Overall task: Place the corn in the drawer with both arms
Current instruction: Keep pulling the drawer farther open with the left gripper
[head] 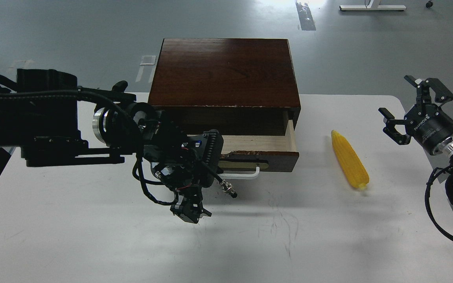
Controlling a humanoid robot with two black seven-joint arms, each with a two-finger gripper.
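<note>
One corn (349, 160), ribbed, yellow and tapered, lay on the white surface (92, 236) right of the one dark wooden cabinet (224, 72). Its drawer (264, 151) stood partly out, pale inside. My left hand (190, 210) hung before the drawer; I couldn't tell its spread. My right hand (413, 108), beyond the corn, gaped empty.

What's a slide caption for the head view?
Drawer partly open, left gripper in front of its handle, corn on table, right gripper open.
</note>
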